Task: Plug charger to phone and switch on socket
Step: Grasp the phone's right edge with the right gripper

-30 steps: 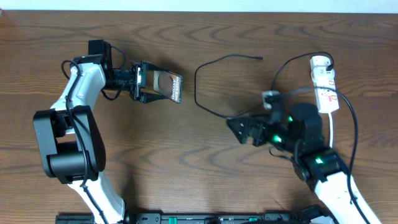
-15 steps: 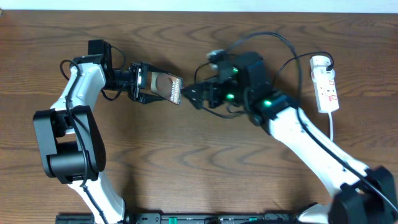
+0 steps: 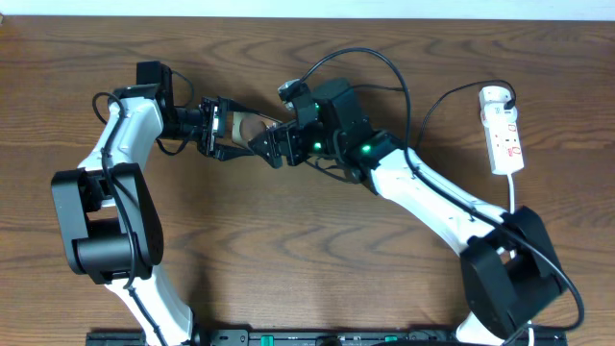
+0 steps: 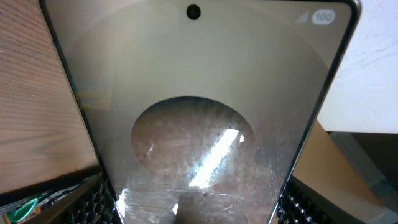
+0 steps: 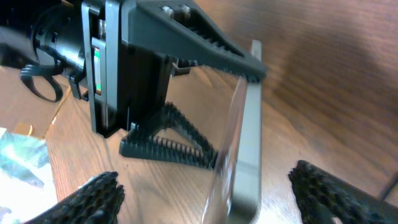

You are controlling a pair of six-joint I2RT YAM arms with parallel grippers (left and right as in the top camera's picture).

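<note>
Much of the phone [image 3: 246,124] is hidden in the overhead view. Its 9 o'clock end shows between the left gripper's jaws and the right gripper [image 3: 273,146] covers its 4 o'clock end, so only the bronze left part shows, with much of its brown oval, toward 10 o'clock on the table [image 3: 288,259]. The left gripper clamps the phone by its edges. The right gripper's jaws stand wide, with the phone's free end between them, seemingly apart from both. The left wrist view also shows the brown oval, and its frame cuts off the phone's lower part. Only the right wrist view shows the slab edge-on, and it is blurred. The charger [image 3: 430,112] runs from the socket [image 3: 504,130] at 2 o'clock toward the right arm. Its connector tip cannot be made out.
</note>
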